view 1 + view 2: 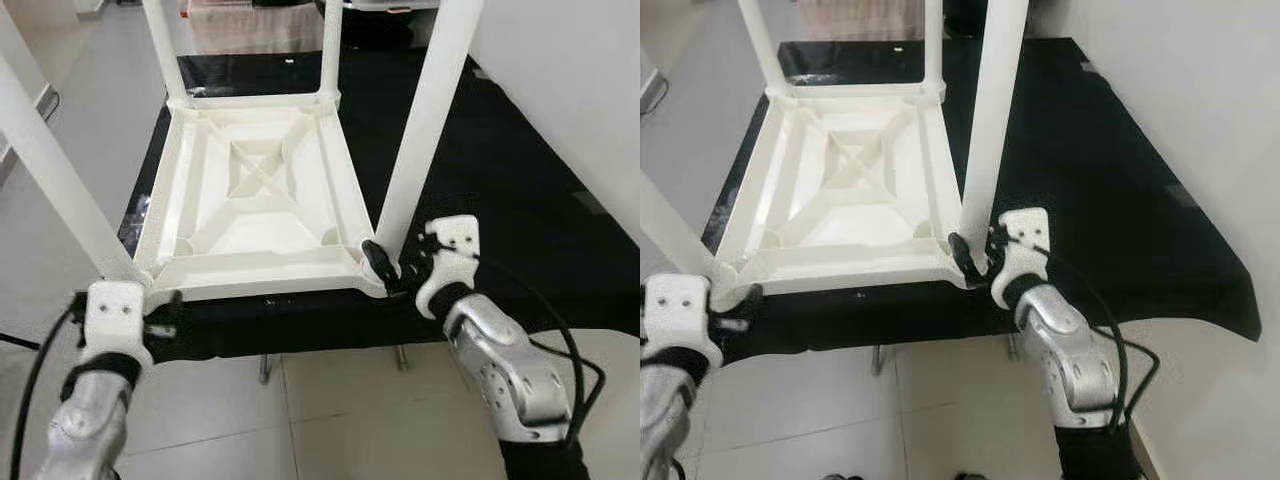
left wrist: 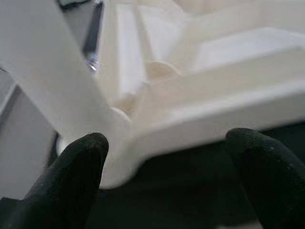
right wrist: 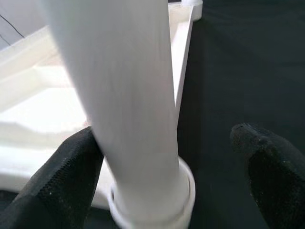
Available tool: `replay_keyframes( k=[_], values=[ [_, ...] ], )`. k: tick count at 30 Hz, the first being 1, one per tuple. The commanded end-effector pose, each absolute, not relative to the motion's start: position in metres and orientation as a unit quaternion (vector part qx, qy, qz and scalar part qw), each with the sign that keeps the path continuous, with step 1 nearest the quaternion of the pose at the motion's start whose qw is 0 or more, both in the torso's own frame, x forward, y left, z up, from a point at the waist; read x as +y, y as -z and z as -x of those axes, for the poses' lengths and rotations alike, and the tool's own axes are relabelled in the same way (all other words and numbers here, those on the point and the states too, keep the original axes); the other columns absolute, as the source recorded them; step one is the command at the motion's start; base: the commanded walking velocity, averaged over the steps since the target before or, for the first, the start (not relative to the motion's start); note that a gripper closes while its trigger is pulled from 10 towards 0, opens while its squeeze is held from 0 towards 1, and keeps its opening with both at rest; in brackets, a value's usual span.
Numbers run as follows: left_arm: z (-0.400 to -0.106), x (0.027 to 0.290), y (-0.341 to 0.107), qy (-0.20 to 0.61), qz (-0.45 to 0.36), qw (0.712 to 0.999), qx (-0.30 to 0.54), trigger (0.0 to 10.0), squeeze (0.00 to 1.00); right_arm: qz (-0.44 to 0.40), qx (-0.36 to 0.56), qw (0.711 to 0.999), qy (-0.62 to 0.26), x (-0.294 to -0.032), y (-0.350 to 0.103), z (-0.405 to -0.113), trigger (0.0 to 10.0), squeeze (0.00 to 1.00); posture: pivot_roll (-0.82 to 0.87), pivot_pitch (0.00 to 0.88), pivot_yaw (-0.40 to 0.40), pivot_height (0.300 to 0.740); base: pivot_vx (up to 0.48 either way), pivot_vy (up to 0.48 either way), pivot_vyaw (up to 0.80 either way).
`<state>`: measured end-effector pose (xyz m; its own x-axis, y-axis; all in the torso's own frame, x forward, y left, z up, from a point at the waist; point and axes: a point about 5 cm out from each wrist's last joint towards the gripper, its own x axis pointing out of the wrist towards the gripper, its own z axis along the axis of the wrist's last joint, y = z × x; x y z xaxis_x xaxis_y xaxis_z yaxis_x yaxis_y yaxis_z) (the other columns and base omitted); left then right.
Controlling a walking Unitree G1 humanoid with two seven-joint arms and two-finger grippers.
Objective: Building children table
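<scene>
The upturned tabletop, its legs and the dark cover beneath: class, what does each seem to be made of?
Tabletop: looks like moulded cream plastic, with cast ribs on its underside. Legs: smooth white tubes with a slight sheen, probably plastic. Cover: matte black, likely cloth, draping over the edge.

The little table (image 1: 250,190) is creamy white, the worktop (image 1: 520,180) cover black, the floor (image 1: 330,420) pale grey tiles.

Pale room, dark table

A black-covered table (image 1: 1120,200) stood on a light tiled floor (image 1: 330,420), beside a plain white wall (image 1: 1200,90) on the right.
</scene>
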<state>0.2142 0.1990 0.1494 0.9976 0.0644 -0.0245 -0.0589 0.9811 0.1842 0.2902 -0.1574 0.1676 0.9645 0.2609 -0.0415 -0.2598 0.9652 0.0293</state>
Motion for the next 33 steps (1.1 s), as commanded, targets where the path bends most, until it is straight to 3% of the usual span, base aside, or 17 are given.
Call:
replay_keyframes(
  k=[1,7,15,17,25,33],
  values=[
    [-0.208,0.188,-0.146,-0.010,-0.094,0.995,0.017,10.0,0.00,0.003,0.024,0.993,-0.115,-0.165,-0.161,-0.283,10.0,0.00,0.00,0.161,-0.036,0.740,0.000,0.000,0.00],
    [-0.206,0.174,-0.139,0.019,-0.108,0.994,0.019,10.0,0.00,0.019,0.021,0.993,-0.116,-0.159,-0.152,-0.274,10.0,0.00,0.00,0.155,-0.031,0.740,0.000,0.000,0.00],
    [-0.225,0.159,-0.144,0.046,-0.114,0.992,-0.008,10.0,0.00,0.074,0.003,0.991,-0.109,-0.157,-0.151,-0.271,10.0,0.00,-0.01,0.143,-0.032,0.740,0.000,0.000,0.00],
    [-0.228,0.154,-0.144,0.052,-0.109,0.993,-0.012,10.0,0.00,0.059,-0.004,0.986,-0.155,-0.150,-0.150,-0.266,10.0,0.00,-0.01,0.139,-0.033,0.740,0.000,0.000,0.00],
    [-0.231,0.151,-0.143,0.061,-0.113,0.992,-0.012,10.0,0.00,0.046,-0.005,0.985,-0.164,-0.149,-0.147,-0.263,10.0,0.00,-0.01,0.136,-0.029,0.740,0.000,0.000,0.00],
    [-0.232,0.150,-0.142,0.070,-0.125,0.990,-0.016,10.0,0.00,0.012,-0.009,0.979,-0.205,-0.145,-0.145,-0.258,10.0,0.00,-0.01,0.130,-0.023,0.740,0.000,0.000,0.65]
  ],
)
